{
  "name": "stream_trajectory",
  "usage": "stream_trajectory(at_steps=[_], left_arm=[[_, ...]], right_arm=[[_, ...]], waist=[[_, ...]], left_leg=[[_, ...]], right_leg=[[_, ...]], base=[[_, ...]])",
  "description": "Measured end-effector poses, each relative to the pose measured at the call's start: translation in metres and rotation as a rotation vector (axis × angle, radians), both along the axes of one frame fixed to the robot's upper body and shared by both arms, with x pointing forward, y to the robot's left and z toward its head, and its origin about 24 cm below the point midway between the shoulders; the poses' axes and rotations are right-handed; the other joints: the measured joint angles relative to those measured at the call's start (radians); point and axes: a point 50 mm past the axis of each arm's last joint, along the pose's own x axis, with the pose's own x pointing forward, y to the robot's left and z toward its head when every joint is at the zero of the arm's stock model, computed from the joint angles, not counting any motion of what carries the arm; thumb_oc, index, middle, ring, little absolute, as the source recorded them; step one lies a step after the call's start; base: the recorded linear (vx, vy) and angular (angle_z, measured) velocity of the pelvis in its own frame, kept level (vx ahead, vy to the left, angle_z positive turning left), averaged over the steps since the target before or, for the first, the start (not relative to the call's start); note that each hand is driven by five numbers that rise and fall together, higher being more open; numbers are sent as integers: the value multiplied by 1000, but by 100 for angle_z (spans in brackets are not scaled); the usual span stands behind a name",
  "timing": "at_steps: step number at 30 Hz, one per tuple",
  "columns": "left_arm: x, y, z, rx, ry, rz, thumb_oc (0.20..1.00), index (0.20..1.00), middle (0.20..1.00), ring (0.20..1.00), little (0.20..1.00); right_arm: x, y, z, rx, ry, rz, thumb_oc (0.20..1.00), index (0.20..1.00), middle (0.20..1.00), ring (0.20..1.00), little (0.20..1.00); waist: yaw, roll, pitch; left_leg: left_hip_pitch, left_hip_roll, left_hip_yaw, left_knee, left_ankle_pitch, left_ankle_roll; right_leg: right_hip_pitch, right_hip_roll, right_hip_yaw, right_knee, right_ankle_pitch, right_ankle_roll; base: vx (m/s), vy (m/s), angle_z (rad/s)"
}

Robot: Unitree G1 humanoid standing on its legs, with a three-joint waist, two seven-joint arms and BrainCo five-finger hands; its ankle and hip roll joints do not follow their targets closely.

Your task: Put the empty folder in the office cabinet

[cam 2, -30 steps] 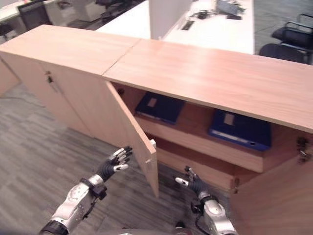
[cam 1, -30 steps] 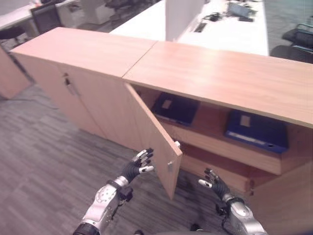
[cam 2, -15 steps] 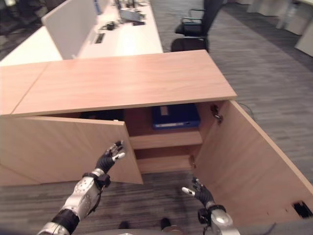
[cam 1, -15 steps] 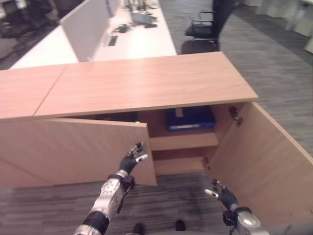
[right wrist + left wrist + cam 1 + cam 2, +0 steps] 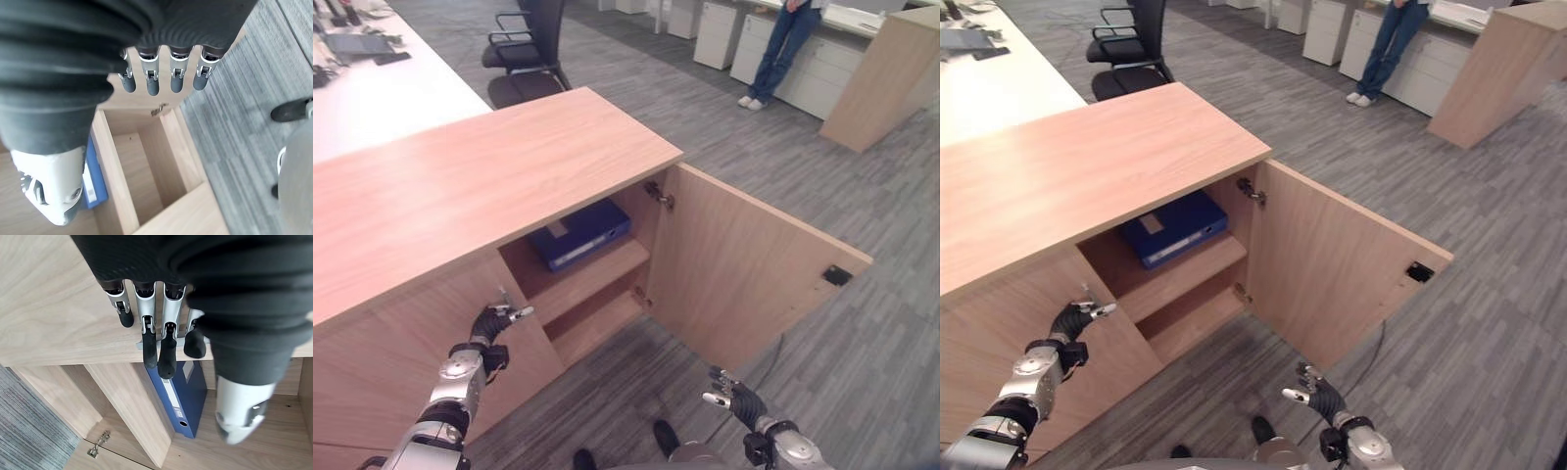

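A blue folder (image 5: 579,235) lies flat on the upper shelf of the wooden office cabinet (image 5: 470,166), and it shows again in the left wrist view (image 5: 183,396). My left hand (image 5: 494,320) is open, with straight fingers (image 5: 149,340) against the opening edge of the cabinet's left door (image 5: 401,382). My right hand (image 5: 734,401) hangs low over the carpet in front of the cabinet; it is open with straight fingers (image 5: 152,78) and holds nothing. Neither hand carries a folder.
The cabinet's right door (image 5: 744,274) stands wide open, jutting out over the carpet. The lower shelf (image 5: 592,323) is bare. A black office chair (image 5: 524,49) and a white desk (image 5: 372,78) stand behind the cabinet. A person (image 5: 783,49) stands by white drawers at the back right.
The camera has swung to the right, bringing the cabinet's right end and open right door into view. My left hand has moved to the left door's edge. My right hand stays low and open.
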Motion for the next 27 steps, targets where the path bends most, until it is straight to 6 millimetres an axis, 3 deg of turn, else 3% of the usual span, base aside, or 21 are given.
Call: stream_trajectory(at_steps=[3, 6, 7, 9, 10, 11, 13, 15, 16, 19, 21, 24, 27], left_arm=[[3, -2, 3, 3, -20, 21, 1000, 1000, 1000, 1000, 1000], [6, -25, 0, -90, -81, 13, 1000, 1000, 1000, 1000, 1000], [-10, -50, -7, -151, -142, 14, 1000, 1000, 1000, 1000, 1000], [-29, -84, -12, -220, -158, -129, 1000, 1000, 1000, 1000, 1000], [-37, -106, -14, -260, -151, -229, 1000, 1000, 1000, 1000, 1000], [-47, -122, -16, -281, -133, -320, 1000, 1000, 1000, 1000, 1000], [-55, -135, -20, -278, -91, -438, 1000, 1000, 1000, 1000, 1000], [-56, -127, -19, -215, -68, -513, 1000, 1000, 1000, 1000, 1000], [-57, -121, -19, -177, -51, -538, 1000, 1000, 1000, 1000, 1000], [-55, -131, -22, -180, -38, -581, 1000, 1000, 1000, 1000, 1000], [-59, -146, -26, -221, -34, -614, 1000, 1000, 1000, 1000, 1000], [-65, -155, -30, -266, -25, -626, 1000, 1000, 1000, 1000, 1000], [-66, -154, -37, -308, -2, -565, 1000, 1000, 1000, 1000, 1000]], right_arm=[[-5, -2, -5, -4, 27, -23, 1000, 1000, 1000, 1000, 1000], [-9, -8, -8, -10, 46, -67, 1000, 1000, 1000, 1000, 1000], [0, -4, -6, -4, 22, -81, 1000, 1000, 1000, 1000, 1000], [11, 2, -4, 9, -4, -73, 1000, 1000, 1000, 1000, 1000], [16, 3, -2, 0, -13, -66, 1000, 1000, 1000, 1000, 1000], [22, 3, 0, -1, -26, -64, 1000, 1000, 1000, 1000, 1000], [30, 5, 3, 3, -47, -62, 1000, 1000, 1000, 1000, 1000], [33, 9, 3, 19, -57, -76, 1000, 1000, 1000, 1000, 1000], [33, 10, 2, 17, -54, -74, 1000, 1000, 1000, 1000, 1000], [34, -7, 4, -47, -54, -91, 1000, 1000, 1000, 1000, 1000], [16, -29, 0, -112, -5, -94, 1000, 1000, 1000, 1000, 1000], [3, -40, -2, -142, 30, -98, 1000, 1000, 1000, 1000, 1000], [-6, -40, -7, -139, 57, -106, 1000, 1000, 1000, 1000, 1000]], waist=[[2, -18, -10], [22, -20, -13], [86, -15, -3], [126, 1, 21], [162, 15, 36], [183, 32, 46], [195, 51, 52], [195, 16, 32], [194, 5, 23], [173, 98, 22], [157, 160, 9], [134, 185, -7], [112, 189, -10]], left_leg=[[-12, 1, -5, 0, 0, -1], [0, 3, -4, 0, 7, -9], [2, -3, 11, 19, 10, -4], [-12, 6, 19, 23, 17, 3], [-7, 21, 28, 18, 31, 3], [1, 37, 29, 18, 28, 4], [28, 55, 21, 12, 24, 0], [44, 44, 26, 11, 14, -51], [47, 45, 36, 11, 16, -70], [49, 111, 33, 11, 31, -100], [65, 142, 41, 12, 36, -104], [86, 159, 42, 16, 37, -102], [88, 190, 53, 15, 34, -104]], right_leg=[[-24, 1, -21, 9, 0, 0], [-13, -1, -32, 16, 1, 1], [-40, -26, -138, 31, -5, -2], [-68, -85, -312, 61, -9, 4], [-77, -132, -504, 118, -25, -12], [-70, -167, -607, 163, -25, -11], [-39, -201, -546, 219, -30, 8], [12, -247, -493, 162, 0, 45], [21, -246, -488, 131, -16, 67], [54, -172, -498, 70, 13, 48], [101, -128, -494, -16, 50, 30], [121, -110, -490, -18, 37, 19], [110, -82, -488, -23, 26, 16]], base=[[-11, 47, 10], [-101, -9, -8], [-250, -146, -47], [-143, -150, -17], [-60, -112, 7], [-45, -126, 1], [-26, -161, 4], [-20, -169, -17], [-11, -135, -36], [-10, -208, -20], [-9, -219, -23], [-24, -226, -11], [-38, -300, -9]])
